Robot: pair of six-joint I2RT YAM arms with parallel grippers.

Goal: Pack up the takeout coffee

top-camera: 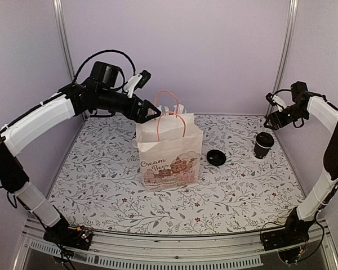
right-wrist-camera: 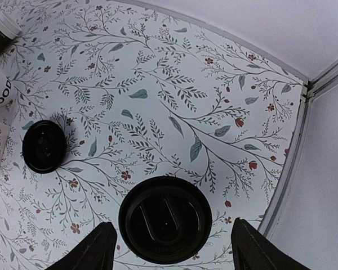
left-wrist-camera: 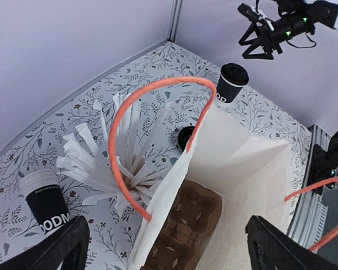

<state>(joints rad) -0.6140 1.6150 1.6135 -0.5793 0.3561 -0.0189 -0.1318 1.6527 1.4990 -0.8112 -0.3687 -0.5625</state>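
Note:
The takeout coffee (top-camera: 263, 144), a dark paper cup with a black lid, stands upright on the floral table at the right. My right gripper (top-camera: 270, 121) hangs open just above it. From the right wrist the lid (right-wrist-camera: 165, 219) fills the space between the fingers (right-wrist-camera: 87, 250), with a gap on each side. A white paper bag (top-camera: 169, 154) with orange handles stands in the middle. My left gripper (top-camera: 152, 109) hovers open over its left top edge, holding nothing. Seen from the left wrist, the bag (left-wrist-camera: 231, 152) holds a brown cup carrier (left-wrist-camera: 186, 225) at its bottom.
A loose black lid (top-camera: 216, 157) lies between bag and coffee. Behind the bag stand a cup of white wrapped sticks (left-wrist-camera: 118, 163) and a dark white-rimmed cup (left-wrist-camera: 45, 199). Purple walls close the back and sides, with a metal rail at the near edge.

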